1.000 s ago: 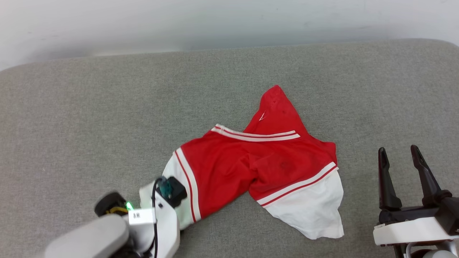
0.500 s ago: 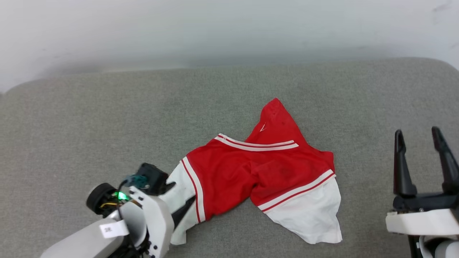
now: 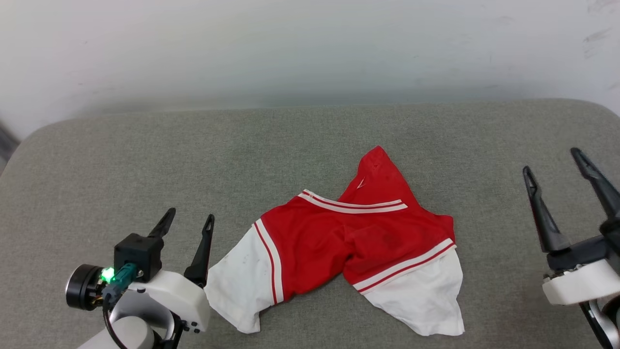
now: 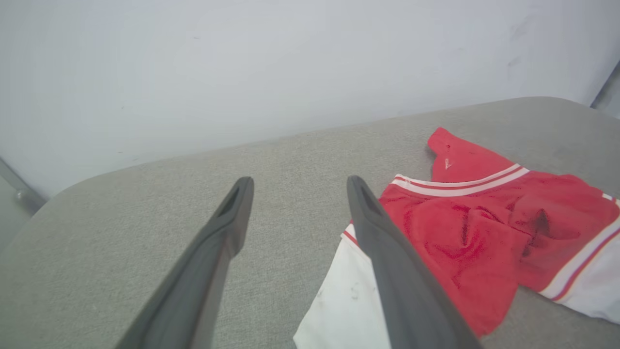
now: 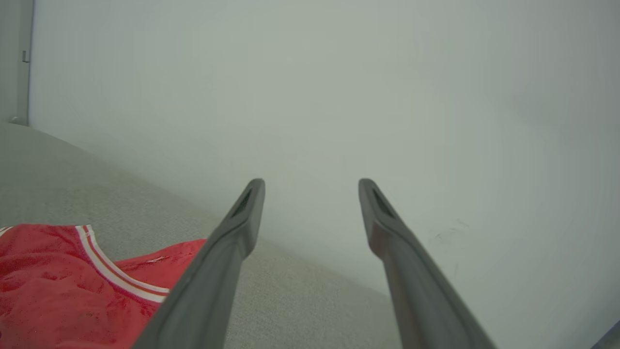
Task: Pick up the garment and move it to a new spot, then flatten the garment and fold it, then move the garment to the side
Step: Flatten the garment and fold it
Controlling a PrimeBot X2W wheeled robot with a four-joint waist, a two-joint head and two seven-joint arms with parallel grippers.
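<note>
Two tools stand empty in the head view, one on each side of the garment (image 3: 339,237). The garment lies bunched and twisted on the grey tabletop (image 3: 145,160). Its red body is heaped in folds, with a white sleeve (image 3: 240,291) spread toward the left tool (image 3: 190,215) and a second sleeve (image 3: 421,300) toward the right tool (image 3: 551,161). The left tool, fingers wide apart, sits just beside the white sleeve and grips nothing. The right tool, equally wide, is well apart from the garment's other side. With nothing lifted and the cloth so crumpled, the flattening step appears to lie ahead. The next move likely calls for the right tool alone to close on an outer edge and draw the folds out sideways.

Through the left wrist view, the left tool (image 4: 299,182) gapes over bare tabletop. The garment (image 4: 460,228) lies off to one side of it, and the white sleeve passes behind one finger. Whether they touch I cannot tell.

Through the right wrist view, the right tool (image 5: 311,183) is wide open and points at the pale wall (image 5: 436,97). The garment (image 5: 48,291) lies low to its side, partly behind one finger.
</note>
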